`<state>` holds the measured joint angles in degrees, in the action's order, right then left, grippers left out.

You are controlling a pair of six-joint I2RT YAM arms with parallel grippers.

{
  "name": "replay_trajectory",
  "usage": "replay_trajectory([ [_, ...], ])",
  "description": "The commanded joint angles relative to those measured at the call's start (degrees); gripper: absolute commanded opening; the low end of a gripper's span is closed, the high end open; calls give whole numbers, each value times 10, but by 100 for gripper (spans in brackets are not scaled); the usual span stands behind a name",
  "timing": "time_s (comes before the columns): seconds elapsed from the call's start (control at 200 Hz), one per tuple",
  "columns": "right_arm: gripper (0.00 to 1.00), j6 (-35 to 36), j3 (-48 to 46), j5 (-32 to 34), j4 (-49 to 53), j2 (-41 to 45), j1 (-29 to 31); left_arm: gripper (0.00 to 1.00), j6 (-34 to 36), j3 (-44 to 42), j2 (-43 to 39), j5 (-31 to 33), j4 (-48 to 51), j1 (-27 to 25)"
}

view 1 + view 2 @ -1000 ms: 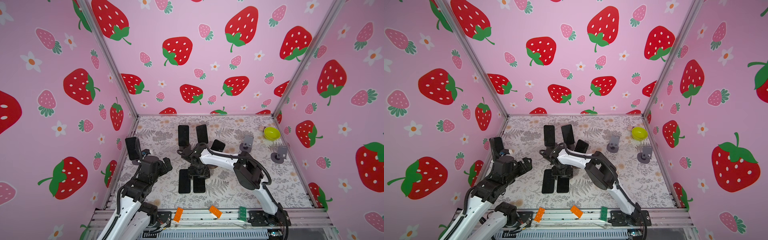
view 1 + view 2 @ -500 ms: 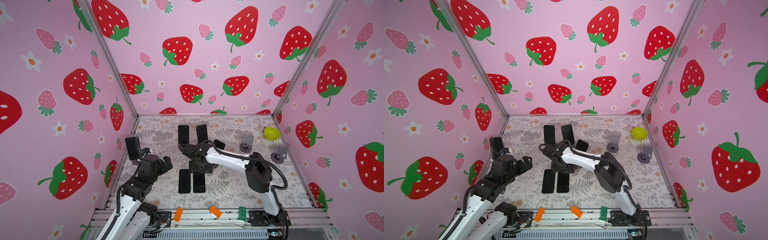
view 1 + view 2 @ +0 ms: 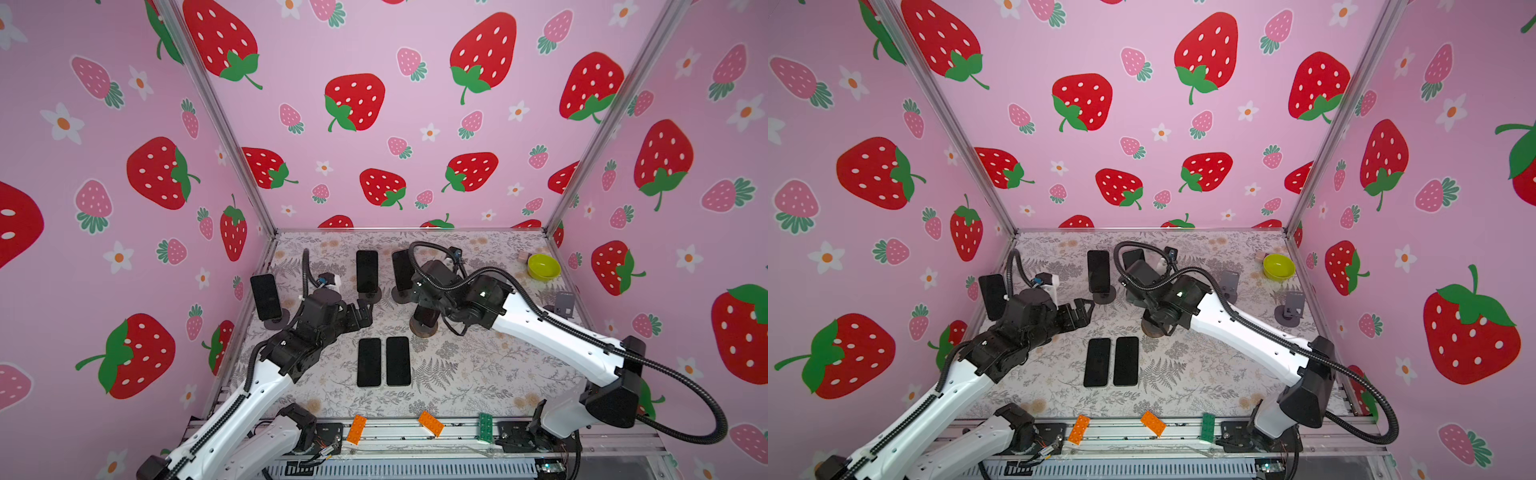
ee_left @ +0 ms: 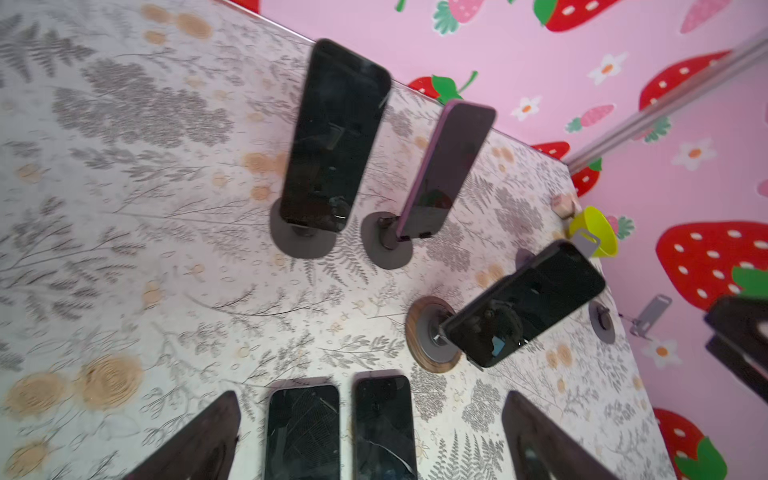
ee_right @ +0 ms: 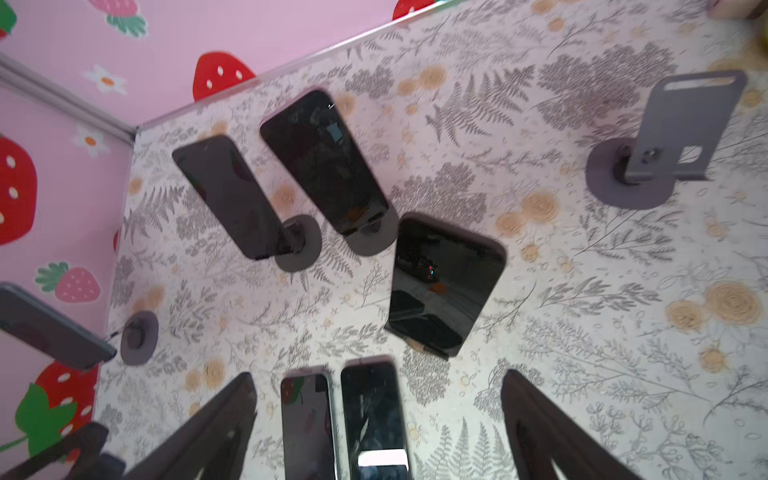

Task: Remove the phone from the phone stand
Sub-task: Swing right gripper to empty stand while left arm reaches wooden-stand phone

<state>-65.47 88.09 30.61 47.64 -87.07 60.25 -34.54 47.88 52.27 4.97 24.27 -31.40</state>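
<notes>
hanging over the middle of the worktop [image 3: 478, 374], the right hand [image 5: 376, 376] is wide open and holds nothing. in the right wrist view its two dark fingers [image 5: 216, 428] stand far apart, and between them only the two flat phones [image 5: 374, 415] on the worktop show. the phone [image 5: 446, 286] is not in the hand: it sits on its stand [image 4: 424, 349], the one with the round wooden foot, tilted with the dark screen up. it lies just past the fingertips, and i see no touch between a finger and the phone. in both top views the right arm [image 3: 552, 336] covers most of this phone, so there only the wooden foot and a bit of the dark body show under the wrist.

the left hand [image 4: 370, 395] is also wide open and empty. in both top views it hovers above the worktop, to the left of the stand and apart from it, pointing to the right. the two back phones [image 3: 367, 271] lean on grey stands [image 4: 303, 245], side by side. a side phone [image 3: 266, 296] leans on one more grey stand by the left wall. the flat phones lie close together, screens up, on the near side of the stand. two empty stands [image 3: 1292, 305] and a green bowl [image 3: 543, 266] are at the right, well apart from both hands.
</notes>
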Motion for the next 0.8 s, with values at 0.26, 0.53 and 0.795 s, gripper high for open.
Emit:
replay_trajectory([
  [0.26, 99, 115, -151, -43, -160, 136, -263, 99, 126, 119, 144, -48, -92, -80],
  [0.53, 100, 141, -240, -144, -260, 160, -435, 99, 179, 176, 229, -111, -114, -113],
  [0.795, 100, 163, -305, -185, -347, 131, -484, 99, 217, 230, 303, -136, -100, -135],
])
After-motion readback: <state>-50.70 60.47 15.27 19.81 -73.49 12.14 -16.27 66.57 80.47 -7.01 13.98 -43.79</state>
